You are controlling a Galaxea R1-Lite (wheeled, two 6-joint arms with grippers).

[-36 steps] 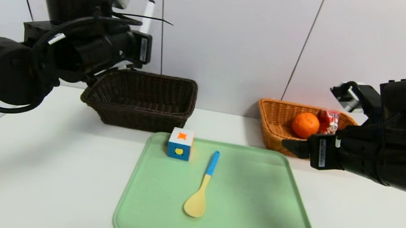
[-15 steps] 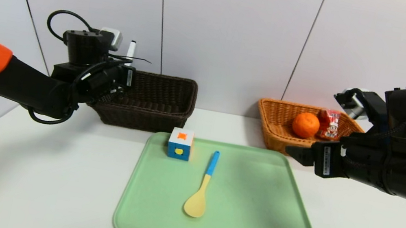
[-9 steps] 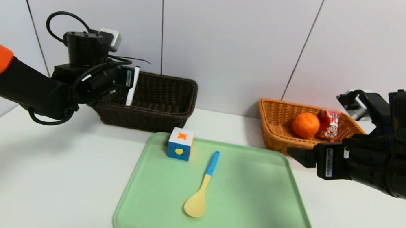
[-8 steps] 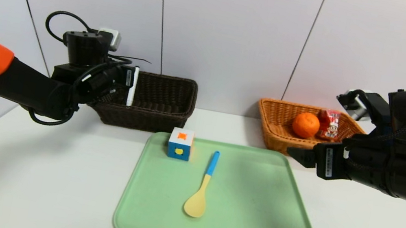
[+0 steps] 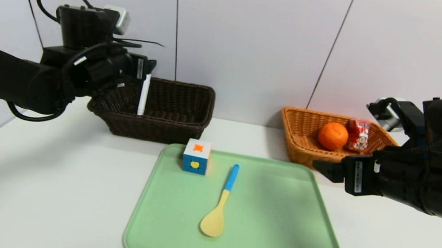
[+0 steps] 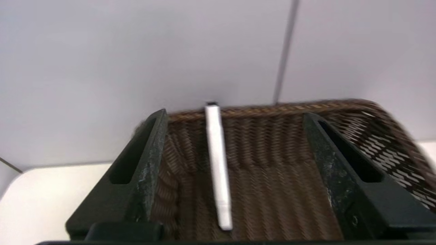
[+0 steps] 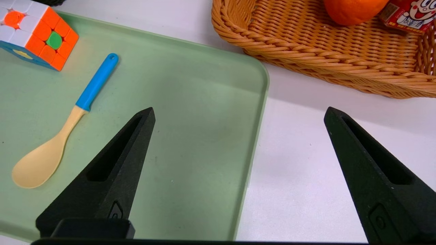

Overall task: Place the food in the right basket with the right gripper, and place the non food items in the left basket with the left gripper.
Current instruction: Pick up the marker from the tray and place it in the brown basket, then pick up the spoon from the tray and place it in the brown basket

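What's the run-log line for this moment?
left gripper: open above dark brown wicker basket | white marker: inside, leaning | right gripper: open, idle

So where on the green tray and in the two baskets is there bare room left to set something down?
The green tray is bare across its right half and near edge; the cube and spoon crowd its far left. The dark basket is open right of the marker. The orange-tan basket has room left of the orange and carton.

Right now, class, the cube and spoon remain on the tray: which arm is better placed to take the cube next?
Left. The cube lies nearer the left gripper, which is open, and belongs in the left basket.
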